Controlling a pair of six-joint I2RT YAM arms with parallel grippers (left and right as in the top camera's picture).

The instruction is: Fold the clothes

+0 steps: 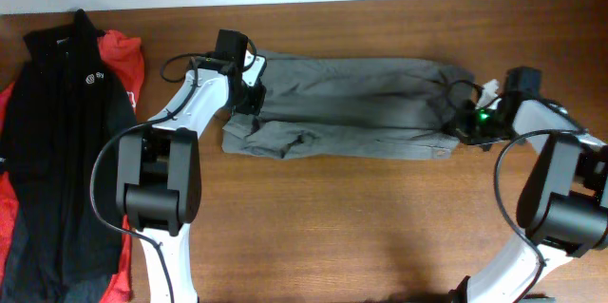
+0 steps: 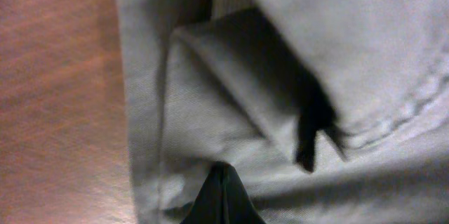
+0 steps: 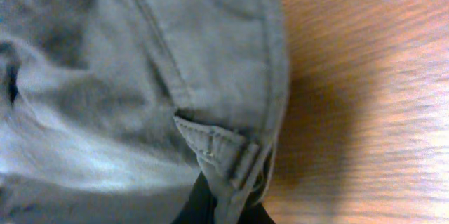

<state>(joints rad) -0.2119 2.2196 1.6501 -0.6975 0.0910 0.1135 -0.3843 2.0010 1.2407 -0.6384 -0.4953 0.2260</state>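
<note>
The grey shorts [image 1: 351, 104] lie flat on the worktop [image 1: 361, 217], drawn out in a long band between the two pincers. The left pincer [image 1: 249, 94] sits on one end, the right pincer [image 1: 465, 124] on the other. The edge near the left pincer is rumpled, with a small flap turned over

From the left wrist, the dark fingers [image 2: 221, 199] meet in one wedge, pressed together on the shorts, with cloth bunched on both sides. Just ahead of them a fold stands up, and a stitched hem [image 2: 421, 101] runs beyond it

From the right wrist, the fingers [image 3: 198, 206] pinch the edge of the shorts, right below a stitched tab [image 3: 214, 143]

A black jacket [image 1: 57, 132] over a red garment [image 1: 122, 51] lies beyond the left pincer, apart from the shorts
</note>
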